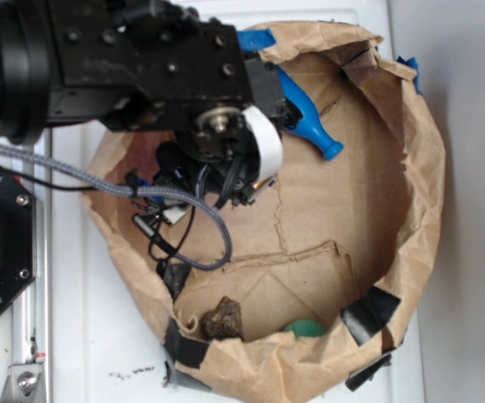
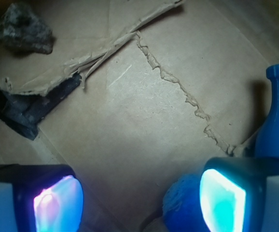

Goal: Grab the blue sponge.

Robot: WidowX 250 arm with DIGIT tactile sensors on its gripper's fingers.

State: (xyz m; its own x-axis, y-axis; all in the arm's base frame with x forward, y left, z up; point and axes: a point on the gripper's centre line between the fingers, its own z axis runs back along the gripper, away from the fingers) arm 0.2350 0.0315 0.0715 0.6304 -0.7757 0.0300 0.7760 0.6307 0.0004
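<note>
Hovered with end effector (image 2: 139, 203) spread wide, holding nothing. Saw sponge (image 2: 180, 205) at lower right of wrist frame, just inside the right finger (image 2: 224, 200), mostly hidden, long axis unclear. Needed a shift rightward, by judgement.

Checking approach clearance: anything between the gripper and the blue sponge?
Nothing visible. The gripper is open, and the blue sponge sits just inside its right finger. The blue bottle lies outside that finger.
</note>
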